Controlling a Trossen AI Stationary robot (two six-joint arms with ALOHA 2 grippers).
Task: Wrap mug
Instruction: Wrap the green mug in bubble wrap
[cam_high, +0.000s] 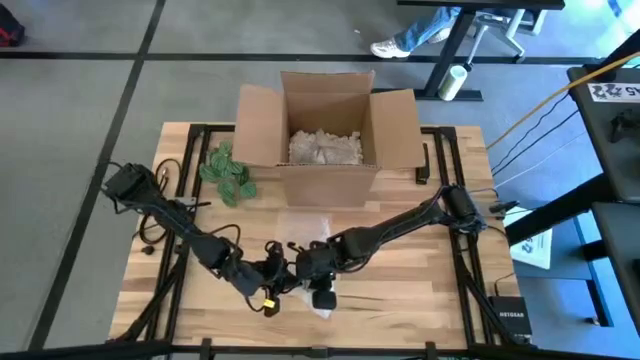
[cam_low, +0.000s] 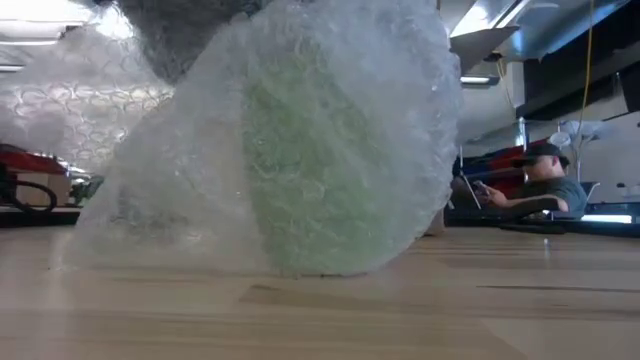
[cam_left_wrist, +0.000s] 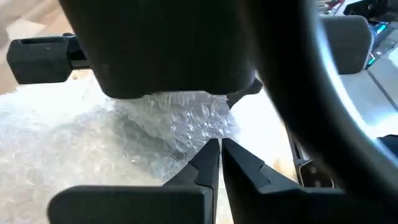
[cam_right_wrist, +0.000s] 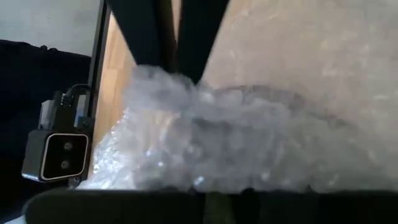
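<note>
In the low view a pale green mug (cam_low: 320, 170) stands on the table under a sheet of clear bubble wrap (cam_low: 200, 170) that drapes over it down to the wood. Both grippers meet over it near the table's front middle. My left gripper (cam_left_wrist: 217, 146) is shut on the wrap, and its fingers also show in the right wrist view (cam_right_wrist: 177, 62). My right gripper (cam_high: 305, 270) faces it from the right with wrap bunched over its fingers. From above, the arms hide the mug. My left gripper pinches a raised bunch of the bubble wrap (cam_left_wrist: 199, 127) between its two fingertips. It comes slanting down from the table's left. The wrap below the fingers lies slack over the mug and the table. My right gripper is shut with bubble wrap (cam_right_wrist: 211, 162) heaped over its fingers, which hides the place of contact and the part it has.
An open cardboard box (cam_high: 325, 125) with pale filling stands at the far middle. A green leafy thing (cam_high: 228, 172) lies to its left. Black frame rails (cam_high: 185, 160) run along both sides of the wooden table. A person sits in the room beyond (cam_low: 545, 180).
</note>
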